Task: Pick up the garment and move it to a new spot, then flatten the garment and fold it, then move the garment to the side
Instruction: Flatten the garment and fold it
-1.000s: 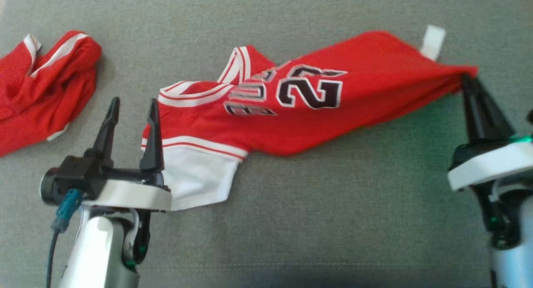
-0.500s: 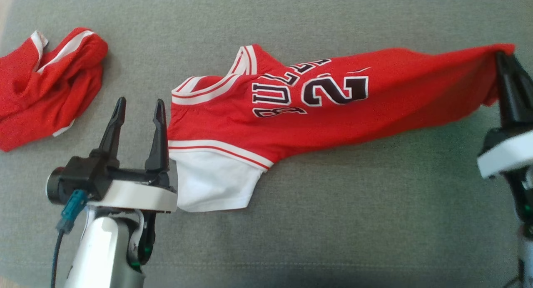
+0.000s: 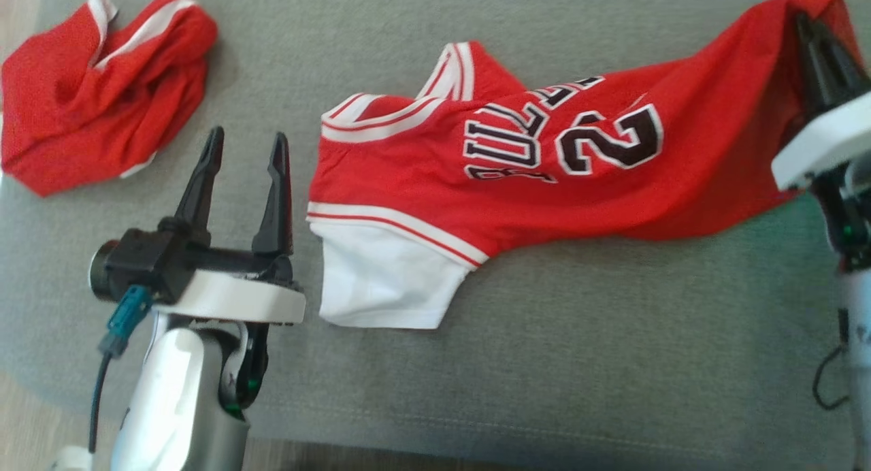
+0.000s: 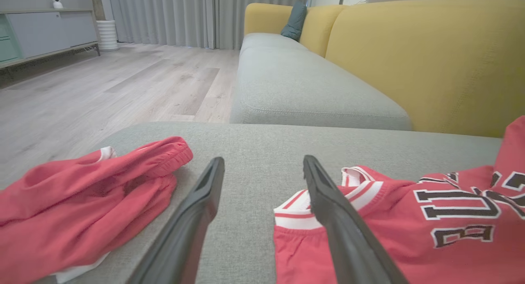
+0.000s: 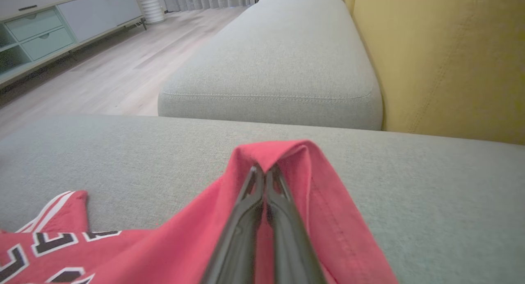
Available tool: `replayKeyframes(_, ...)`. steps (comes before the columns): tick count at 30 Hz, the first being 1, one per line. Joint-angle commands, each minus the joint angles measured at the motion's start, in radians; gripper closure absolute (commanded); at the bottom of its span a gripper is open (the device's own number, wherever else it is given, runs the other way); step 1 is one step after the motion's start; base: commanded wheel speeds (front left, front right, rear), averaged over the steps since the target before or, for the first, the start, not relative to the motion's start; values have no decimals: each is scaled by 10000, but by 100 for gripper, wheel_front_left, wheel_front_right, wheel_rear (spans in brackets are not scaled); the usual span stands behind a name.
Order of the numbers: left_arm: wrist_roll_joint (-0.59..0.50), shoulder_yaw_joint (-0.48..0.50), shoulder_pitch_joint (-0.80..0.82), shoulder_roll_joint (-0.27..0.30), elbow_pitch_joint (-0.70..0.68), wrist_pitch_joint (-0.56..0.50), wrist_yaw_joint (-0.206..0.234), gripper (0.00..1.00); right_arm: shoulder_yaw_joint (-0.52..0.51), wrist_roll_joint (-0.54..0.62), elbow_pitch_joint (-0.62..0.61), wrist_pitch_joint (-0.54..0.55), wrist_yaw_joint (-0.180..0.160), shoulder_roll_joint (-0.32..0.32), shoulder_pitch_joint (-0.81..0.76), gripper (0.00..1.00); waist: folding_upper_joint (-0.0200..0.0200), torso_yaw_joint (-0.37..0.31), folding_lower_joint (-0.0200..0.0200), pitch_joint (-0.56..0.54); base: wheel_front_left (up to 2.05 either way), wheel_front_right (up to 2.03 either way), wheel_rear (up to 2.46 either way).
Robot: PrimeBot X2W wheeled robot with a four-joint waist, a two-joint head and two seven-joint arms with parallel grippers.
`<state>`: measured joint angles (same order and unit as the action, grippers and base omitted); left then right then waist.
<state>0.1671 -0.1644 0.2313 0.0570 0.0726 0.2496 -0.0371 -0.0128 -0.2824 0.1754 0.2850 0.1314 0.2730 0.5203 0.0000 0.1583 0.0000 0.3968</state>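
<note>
**Head view:** red fabric basketball jersey with white trim and black lettering [image 3: 544, 178] lies stretched across the grey fabric cushion [image 3: 544, 376]; the right gripper [image 3: 805, 20] is clamped on its hem end, lifting it, probably to pull the cloth flat; the left gripper [image 3: 248, 136] is spread wide and empty, with the collar just off its right finger.

**Left wrist view:** collar trim lies beside the right finger; a crumpled red garment [image 4: 82, 193] lies beyond the left finger.

**Right wrist view:** the hem drapes over the pinched fingertips, held raised.
</note>
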Motion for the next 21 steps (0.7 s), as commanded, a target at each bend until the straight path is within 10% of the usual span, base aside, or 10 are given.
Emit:
replayKeyframes(1, -108, 255, 307, 61, -263, 122, -43, 0, 157, -67, -87, -214, -7, 228, 379, 100, 0, 245, 0, 253, 0, 0, 0)
replayKeyframes(7, -115, 249, 427, 4, -225, 122, -77, 0, 184, -35, 1823, -1339, -7, 231, 1272, 100, 0, 346, 0, 408, 0, 0, 0)
replayKeyframes(8, -121, 256, 434, -3, -207, 122, -77, 0, 223, -46, 2072, -1549, -7, 185, 1373, 76, 0, 328, 0, 399, 0, 0, 0)
replayKeyframes(9, -128, 274, 434, -7, -186, 122, -75, 0, 286, -5, 2271, -1799, -7, 154, 1453, 23, 0, 289, 0, 375, 0, 0, 0)
replayKeyframes(10, -138, 298, 426, -11, -161, 122, -73, 0, 326, 61, 2458, -2050, -7, 122, 1495, 0, 0, 238, 0, 332, 0, 0, 0)
replayKeyframes(21, -270, 678, -75, 20, 42, 122, -96, 0, 615, 967, 1638, -4368, -7, -508, -207, 0, 0, -559, 0, -502, 0, 0, 0)
